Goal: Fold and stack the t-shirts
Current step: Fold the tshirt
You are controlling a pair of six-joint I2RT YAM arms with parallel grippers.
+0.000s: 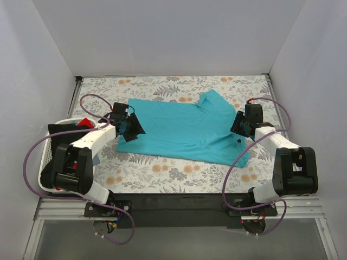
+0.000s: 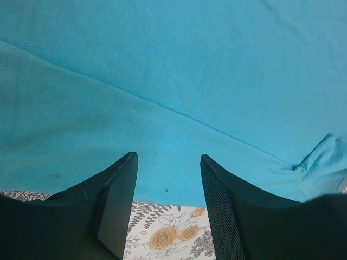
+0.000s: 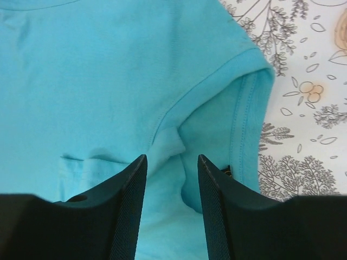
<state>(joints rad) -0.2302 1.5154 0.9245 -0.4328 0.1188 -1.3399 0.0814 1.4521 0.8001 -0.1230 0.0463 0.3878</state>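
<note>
A plain turquoise t-shirt (image 1: 184, 130) lies spread on the floral table, with a sleeve at the right. My left gripper (image 1: 129, 129) is open and empty at the shirt's left edge. In the left wrist view the gripper (image 2: 169, 162) hangs over the shirt's (image 2: 162, 81) hem, with bare table between the fingers. My right gripper (image 1: 242, 125) is open and empty at the shirt's right end. In the right wrist view the gripper (image 3: 172, 162) hovers just above the collar beside the black label. A red shirt (image 1: 84, 123) and a black shirt (image 1: 59, 130) lie in the basket.
A white slatted basket (image 1: 46, 157) stands at the table's left edge beside the left arm. The floral tablecloth (image 1: 162, 173) shows in front of and behind the shirt. White walls enclose the table on three sides.
</note>
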